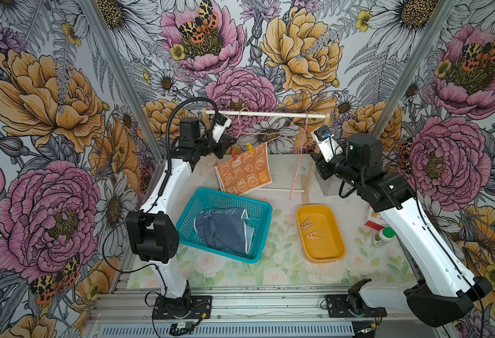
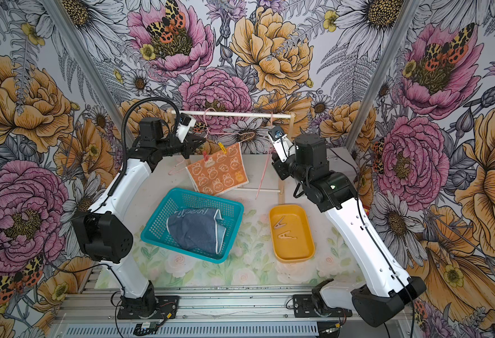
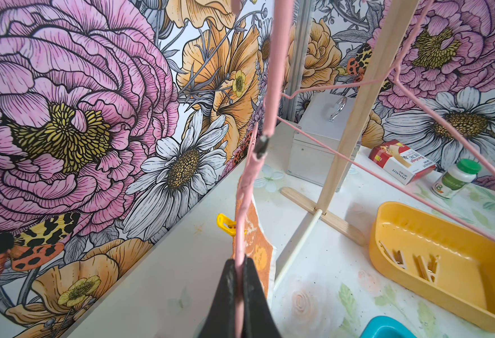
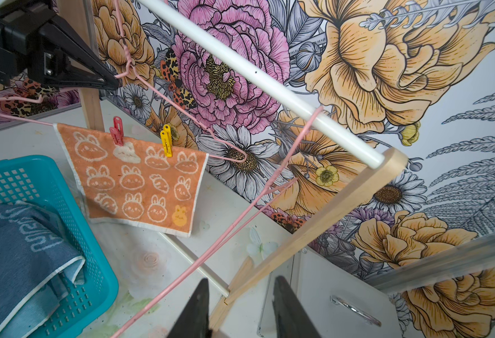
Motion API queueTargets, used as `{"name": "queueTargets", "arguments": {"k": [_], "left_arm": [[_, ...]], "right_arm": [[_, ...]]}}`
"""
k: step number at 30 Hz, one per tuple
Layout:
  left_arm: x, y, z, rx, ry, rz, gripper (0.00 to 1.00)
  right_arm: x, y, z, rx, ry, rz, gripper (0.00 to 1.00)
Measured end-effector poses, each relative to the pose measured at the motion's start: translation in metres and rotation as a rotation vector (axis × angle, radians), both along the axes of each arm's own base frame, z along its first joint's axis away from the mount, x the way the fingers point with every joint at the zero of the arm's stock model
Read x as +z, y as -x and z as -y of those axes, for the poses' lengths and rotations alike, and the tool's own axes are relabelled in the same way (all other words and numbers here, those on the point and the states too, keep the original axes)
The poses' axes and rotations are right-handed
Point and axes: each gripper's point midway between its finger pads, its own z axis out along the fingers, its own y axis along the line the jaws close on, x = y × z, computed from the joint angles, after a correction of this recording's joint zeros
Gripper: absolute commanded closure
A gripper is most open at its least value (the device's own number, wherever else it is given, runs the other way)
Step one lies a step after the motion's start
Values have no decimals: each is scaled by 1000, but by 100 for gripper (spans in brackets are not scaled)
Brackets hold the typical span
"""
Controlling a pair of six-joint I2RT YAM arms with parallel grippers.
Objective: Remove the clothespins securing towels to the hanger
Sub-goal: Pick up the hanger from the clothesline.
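Note:
An orange towel (image 1: 244, 172) with white bunnies hangs from a pink wire hanger (image 3: 270, 87) on the rack's white rod (image 1: 269, 114). A red clothespin (image 4: 116, 131) and a yellow clothespin (image 4: 166, 140) pin its top edge to the wire. My left gripper (image 3: 241, 263) is shut on that hanger's wire, near its neck, above the towel. My right gripper (image 4: 240, 288) stands open and empty near the rack's right post. The blue towel (image 1: 224, 229) lies in the teal basket (image 1: 190, 204). Two wooden clothespins (image 1: 310, 229) lie in the yellow tray (image 1: 340, 234).
A second pink hanger (image 4: 240, 216) hangs bare at the rod's right end, close to my right gripper. Behind the rack's wooden post (image 4: 313, 225) stands a silver box (image 3: 319, 140). A red-and-white carton (image 3: 401, 161) and a green-capped bottle (image 1: 382, 236) are at the right.

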Motion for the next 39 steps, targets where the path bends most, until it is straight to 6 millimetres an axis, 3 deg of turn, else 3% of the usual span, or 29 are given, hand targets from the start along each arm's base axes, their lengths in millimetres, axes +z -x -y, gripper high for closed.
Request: {"name": "queueTargets", "arguments": {"k": [5, 12, 17, 20, 24, 34, 39], "left_arm": [[34, 10, -1, -1, 23, 14, 100], [87, 51, -13, -31, 86, 50, 100], [113, 75, -19, -60, 115, 53, 100], [117, 88, -17, -89, 139, 21, 100], [119, 104, -13, -133, 167, -16, 100], [126, 152, 3, -212, 178, -18, 100], [118, 160, 4, -221, 180, -38, 100]], "right_arm": [[0, 2, -3, 19, -6, -2, 63], [4, 11, -14, 97, -22, 2, 63], [9, 36, -54, 282, -21, 7, 63], [17, 53, -84, 420, -27, 14, 63], [16, 62, -108, 540, -41, -1, 63], [-18, 63, -169, 746, -29, -102, 64], [-17, 62, -193, 822, -37, -104, 63]]}}
